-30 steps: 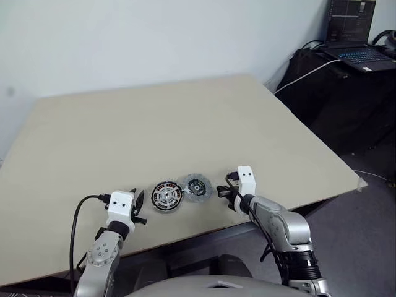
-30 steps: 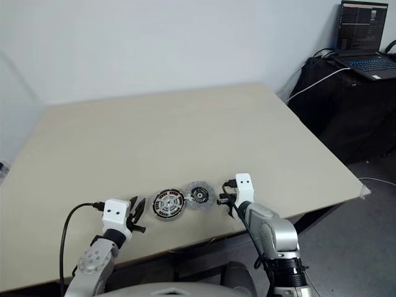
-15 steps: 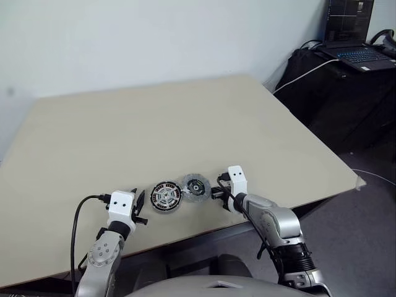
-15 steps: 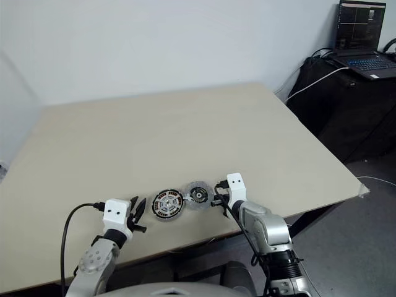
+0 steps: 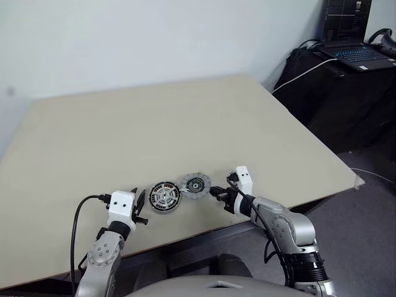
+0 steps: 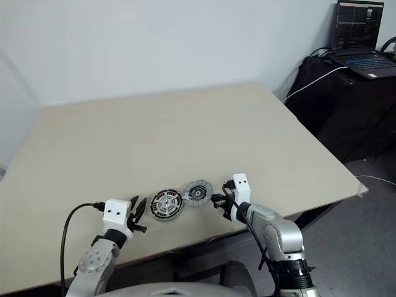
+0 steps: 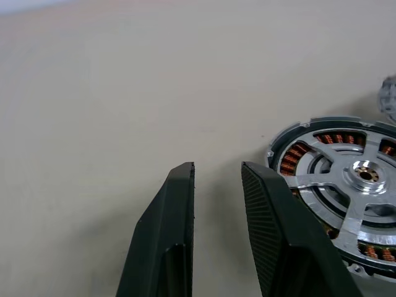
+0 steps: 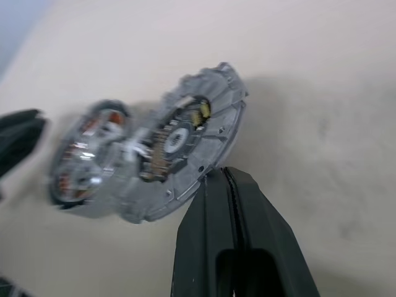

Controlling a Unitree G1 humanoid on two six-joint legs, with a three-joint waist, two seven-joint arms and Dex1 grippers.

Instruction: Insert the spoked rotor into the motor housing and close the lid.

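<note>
The motor housing [image 5: 164, 197] lies near the table's front edge, its copper coils showing around the rim [image 7: 297, 158]. The spoked rotor [image 7: 337, 185] sits inside it, silver spokes and hub facing up. Just right of the housing is the lid [image 5: 195, 185], a notched grey disc with its dark centre facing me; in the right wrist view the lid [image 8: 185, 142] looks tilted toward the housing. My right gripper [image 5: 215, 192] is shut, its tips [image 8: 226, 174] at the lid's near rim. My left gripper [image 7: 216, 167] hovers left of the housing, slightly open and empty.
The beige table [image 5: 185, 124] stretches far behind the parts. Its front edge runs just below both grippers. A black cable [image 5: 77, 216] loops from the left wrist. A laptop [image 5: 356, 52] sits on dark furniture at the far right, off the table.
My right gripper swung left toward the lid and lifted slightly, and its tips now reach the lid's rim. The lid shifted a little away and looks more tilted. The left gripper stayed still.
</note>
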